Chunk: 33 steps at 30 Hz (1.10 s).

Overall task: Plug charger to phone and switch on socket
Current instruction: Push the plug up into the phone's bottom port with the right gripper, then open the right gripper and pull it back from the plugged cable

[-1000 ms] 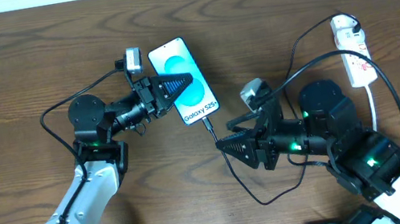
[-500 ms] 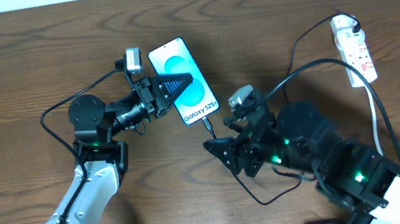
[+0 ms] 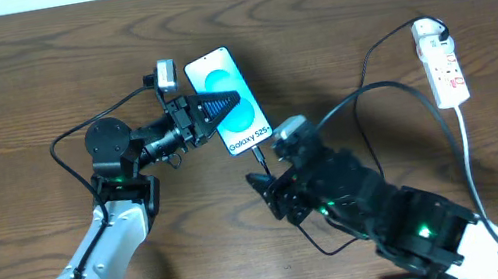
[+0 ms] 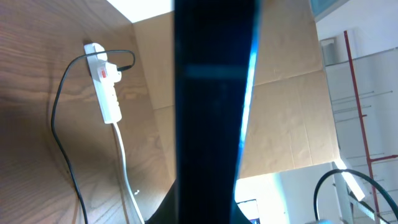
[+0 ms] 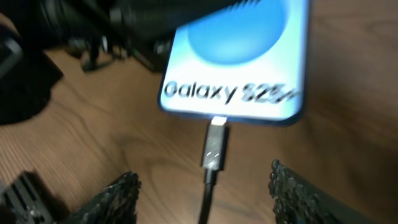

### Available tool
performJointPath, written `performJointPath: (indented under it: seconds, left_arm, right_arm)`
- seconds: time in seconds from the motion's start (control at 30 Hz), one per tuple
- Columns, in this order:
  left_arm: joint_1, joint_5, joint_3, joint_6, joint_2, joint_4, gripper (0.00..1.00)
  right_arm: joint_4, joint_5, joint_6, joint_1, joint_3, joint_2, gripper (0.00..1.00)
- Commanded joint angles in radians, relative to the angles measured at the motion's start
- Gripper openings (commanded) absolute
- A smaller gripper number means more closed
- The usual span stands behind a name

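Observation:
The phone (image 3: 245, 125), its cyan-and-white screen reading "Galaxy S25", is held up above the table. My left gripper (image 3: 222, 101) is shut on it; in the left wrist view its dark edge (image 4: 214, 106) fills the middle between the jaws. The charger's silver plug tip (image 5: 214, 144) meets the phone's (image 5: 239, 68) bottom edge. Its black cable (image 3: 378, 90) runs right to the white socket (image 3: 443, 66). My right gripper (image 5: 205, 190) stands open just below the tip, with the cable between its fingers (image 5: 117, 194) and untouched. It shows in the overhead view as the right gripper (image 3: 265, 196).
The socket (image 4: 103, 84) with its white cord (image 4: 122, 163) lies near the far right edge, seen beyond the phone from the left wrist. A loop of black cable (image 3: 322, 244) lies under my right arm. Cardboard panels (image 4: 292, 112) stand past the table.
My right arm has swung left and up toward the phone's bottom end, bringing its open jaws around the cable behind the plug tip. The left gripper and phone have not moved.

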Motion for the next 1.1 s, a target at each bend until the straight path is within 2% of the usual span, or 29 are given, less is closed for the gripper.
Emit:
performJointPath:
  seconds: [0.0,0.37,0.57,0.67,0.8,1.07]
  left_arm:
    - [-0.002,-0.008,0.023,0.02,-0.003,0.013,0.07]
    - [-0.002,-0.008,0.023,0.02,-0.003,0.013,0.07]
    - [-0.002,-0.008,0.023,0.021,-0.003,0.013,0.07]
    - [-0.002,0.0,0.023,0.02,-0.003,0.013,0.07]
    - [-0.002,0.014,0.023,0.02,-0.003,0.013,0.08]
    - [-0.003,0.034,0.023,-0.02,-0.003,0.013,0.07]
  right_arm:
    - [-0.005,0.033,0.015,0.014,0.019,0.032,0.64]
    - [-0.037,0.078,0.047,0.016,0.019,0.042,0.5]
    - [-0.027,0.077,0.047,0.016,0.019,0.045,0.27]
    - [-0.001,0.077,0.051,0.016,0.019,0.045,0.19]
    - [0.051,0.077,0.074,0.016,0.019,0.045,0.02]
    - [0.163,0.077,0.077,0.016,0.019,0.061,0.01]
